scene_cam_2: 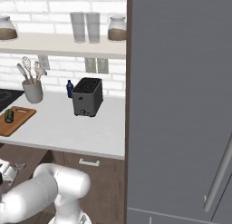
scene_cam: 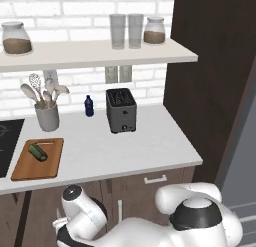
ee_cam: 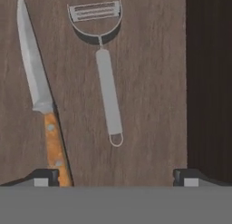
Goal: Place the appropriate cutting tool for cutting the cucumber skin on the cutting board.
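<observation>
In the hand view the cutting tool (ee_cam: 108,78), an all-grey metal peeler with a forked head, lies flat on a dark wooden surface. Its head points to the top of that view. To its left lies an orange-handled knife (ee_cam: 38,91). My gripper (ee_cam: 117,177) hovers over them, open, with its tips wide apart and nothing between them; the peeler's handle end is just above the gap. On the counter, the orange-brown cutting board (scene_cam: 42,167) (scene_cam_2: 20,115) carries the dark green cucumber (scene_cam: 37,152) (scene_cam_2: 9,115).
A grey toaster (scene_cam: 121,110) stands mid-counter, with a small blue bottle (scene_cam: 89,106) and a utensil holder (scene_cam: 47,116) behind the board. A black cooktop (scene_cam: 7,141) lies left of the board. A shelf (scene_cam: 100,53) holds jars and glasses. A tall dark panel (scene_cam: 215,66) closes off the right.
</observation>
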Available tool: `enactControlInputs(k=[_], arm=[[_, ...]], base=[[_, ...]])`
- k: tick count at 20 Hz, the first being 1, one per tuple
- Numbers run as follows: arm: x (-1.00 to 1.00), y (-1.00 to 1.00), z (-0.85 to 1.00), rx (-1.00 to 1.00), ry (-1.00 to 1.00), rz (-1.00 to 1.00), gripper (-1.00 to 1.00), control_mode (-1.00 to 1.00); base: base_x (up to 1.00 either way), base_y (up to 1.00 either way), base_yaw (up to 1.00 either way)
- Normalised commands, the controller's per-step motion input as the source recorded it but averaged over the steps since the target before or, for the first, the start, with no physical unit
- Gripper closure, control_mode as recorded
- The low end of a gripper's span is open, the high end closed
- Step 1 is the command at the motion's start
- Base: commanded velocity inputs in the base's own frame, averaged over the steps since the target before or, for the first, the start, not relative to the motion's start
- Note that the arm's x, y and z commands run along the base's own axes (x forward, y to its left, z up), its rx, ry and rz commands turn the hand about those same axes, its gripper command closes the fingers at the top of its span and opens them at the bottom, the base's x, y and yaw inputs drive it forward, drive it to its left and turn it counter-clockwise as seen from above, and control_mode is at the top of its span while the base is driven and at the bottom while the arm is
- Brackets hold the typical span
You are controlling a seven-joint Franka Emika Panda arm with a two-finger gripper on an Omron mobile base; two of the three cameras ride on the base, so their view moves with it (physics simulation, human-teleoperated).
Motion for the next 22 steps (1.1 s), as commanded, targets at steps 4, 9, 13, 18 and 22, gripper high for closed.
enactControlInputs(k=[4,9,13,18,22], arm=[[0.21,0.00,-0.33,0.00,0.01,0.00,-1.00,-1.00],[0.29,0.00,-0.25,-0.01,0.01,0.00,-1.00,-1.00],[0.31,0.00,-0.13,0.00,0.00,0.00,-1.00,-1.00],[0.04,0.00,-0.40,0.00,0.03,0.00,-1.00,-1.00],[0.02,0.00,-0.39,0.00,0.02,0.00,-1.00,-1.00]], base=[[0.00,0.00,0.00],[0.00,0.00,0.00],[0.00,0.00,0.00],[0.00,0.00,0.00],[0.00,0.00,0.00]])
